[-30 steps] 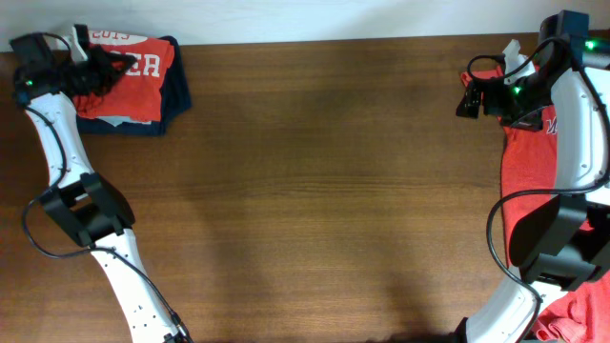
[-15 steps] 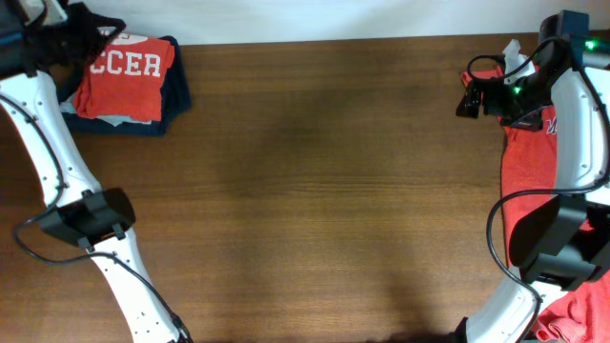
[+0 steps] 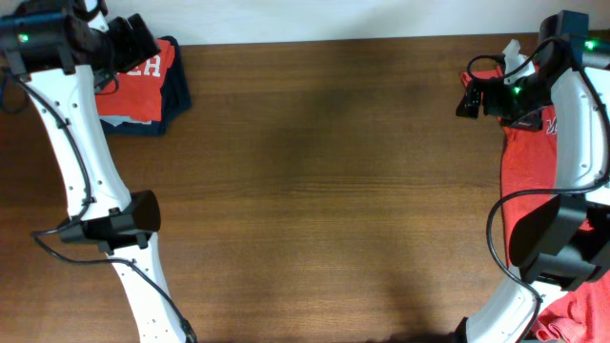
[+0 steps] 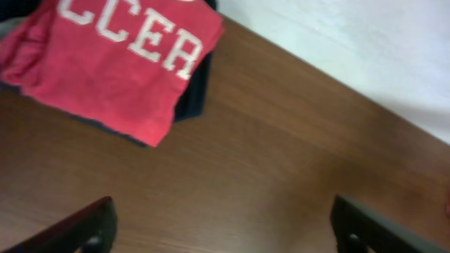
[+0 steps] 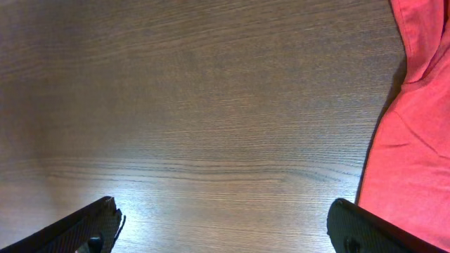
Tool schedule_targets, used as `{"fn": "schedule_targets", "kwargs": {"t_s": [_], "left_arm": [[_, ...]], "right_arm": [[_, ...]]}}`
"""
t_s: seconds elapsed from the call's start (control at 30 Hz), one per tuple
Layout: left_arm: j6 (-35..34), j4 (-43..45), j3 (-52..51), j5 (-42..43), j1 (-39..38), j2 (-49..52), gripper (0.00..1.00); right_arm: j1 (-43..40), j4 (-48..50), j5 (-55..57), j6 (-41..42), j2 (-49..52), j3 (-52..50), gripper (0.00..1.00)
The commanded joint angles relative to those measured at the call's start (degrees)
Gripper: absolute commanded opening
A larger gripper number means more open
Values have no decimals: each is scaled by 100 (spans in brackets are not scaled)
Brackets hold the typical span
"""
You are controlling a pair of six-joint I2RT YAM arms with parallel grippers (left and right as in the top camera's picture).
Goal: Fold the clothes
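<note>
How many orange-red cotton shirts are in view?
3: folded orange-red shirt top left on navy cloth; spread shirt along right edge; bunched shirt bottom right. More may be hidden.

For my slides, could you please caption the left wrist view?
Open left gripper above the table, with the folded red T-shirt lying ahead.

table (image 3: 324,191) centre open, folded shirts (image 3: 143,86) far-left corner, loose shirt (image 3: 529,171) right edge
</note>
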Motion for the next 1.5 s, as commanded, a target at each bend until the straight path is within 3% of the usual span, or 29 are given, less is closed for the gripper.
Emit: {"fn": "schedule_targets", "kwargs": {"t_s": [0.0, 1.13, 1.27, 1.47], "left_arm": [[70, -7, -28, -463, -57, 15, 99], [70, -7, -28, -466, -55, 15, 99], [70, -7, -28, -466, -55, 15, 99], [70, -7, -28, -466, -55, 15, 99]], "right_arm": [[-11, -2, 28, -55, -120, 96, 99], [-9, -2, 28, -52, -125, 96, 99], [28, -2, 28, -55, -424, 96, 99], [308, -2, 28, -55, -1692, 96, 99]]}}
